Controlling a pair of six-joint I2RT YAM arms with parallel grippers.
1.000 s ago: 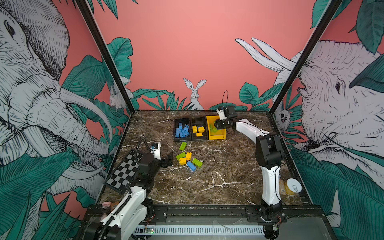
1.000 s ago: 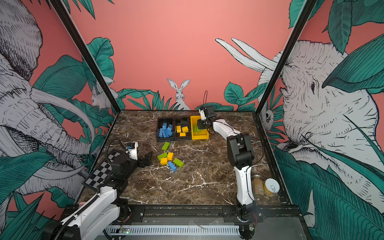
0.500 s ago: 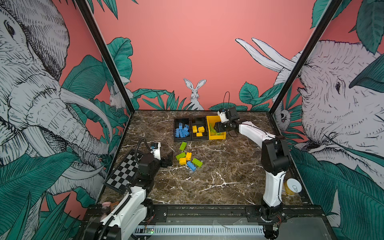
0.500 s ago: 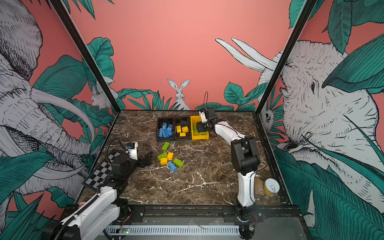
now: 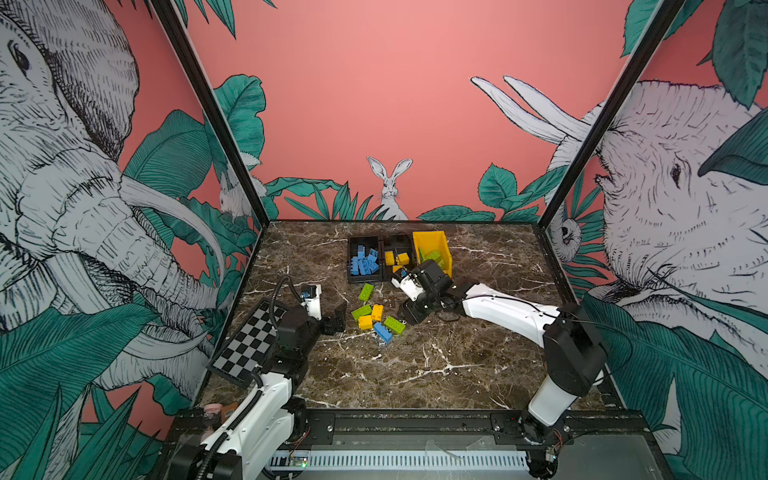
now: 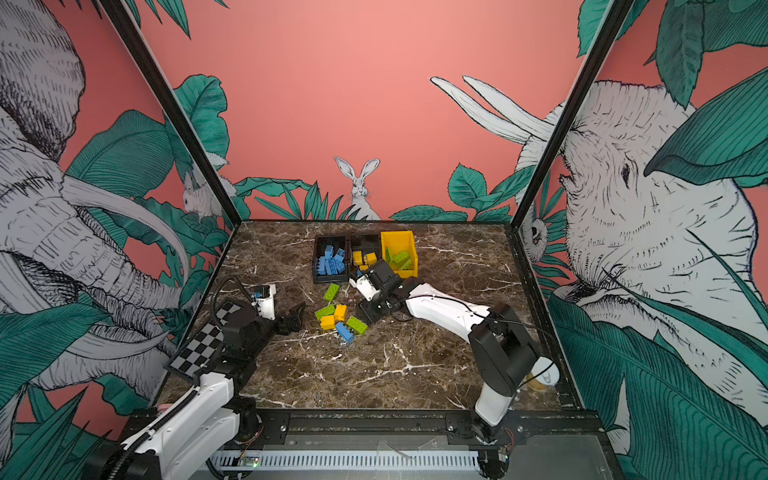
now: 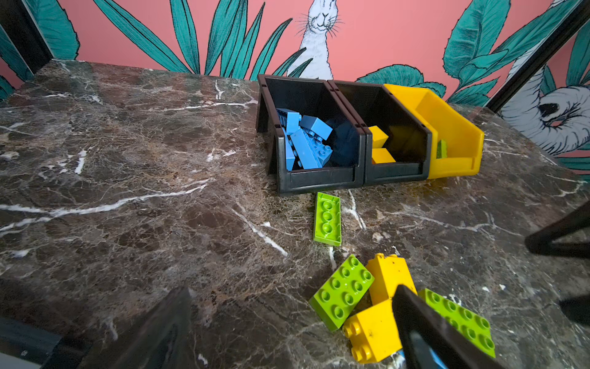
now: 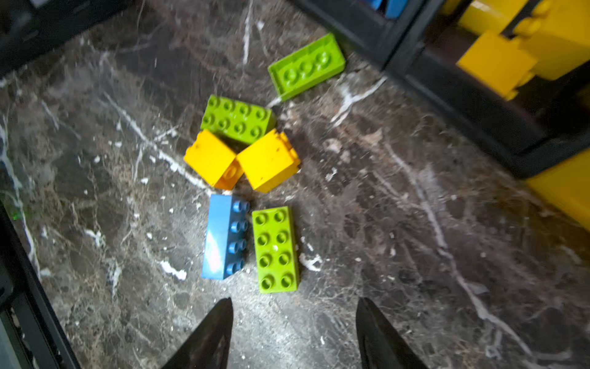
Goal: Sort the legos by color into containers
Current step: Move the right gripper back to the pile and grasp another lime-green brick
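Note:
Several loose legos lie mid-table in both top views: a green one (image 5: 366, 291) nearest the bins, then green (image 5: 361, 311), yellow (image 5: 377, 311), yellow (image 5: 365, 322), green (image 5: 394, 325) and blue (image 5: 382, 332). At the back stand a black bin of blue legos (image 5: 352, 249), a black bin of yellow ones (image 5: 397, 241) and a yellow bin of green ones (image 5: 430, 239). My right gripper (image 8: 293, 332) is open and empty, low over the table just short of a green lego (image 8: 276, 249) and the blue lego (image 8: 223, 236). My left gripper (image 7: 293, 335) is wide open beside the pile, its fingers clear of the legos (image 7: 372, 332).
A checkerboard (image 5: 249, 340) leans at the left edge beside the left arm. A small jar (image 6: 544, 376) stands at the front right behind the right arm's base. The right gripper's fingers (image 7: 562, 239) show dark at the edge of the left wrist view.
My right gripper opened over the yellow bin, then swung back and down from the bins to the loose pile. The left arm has not moved.

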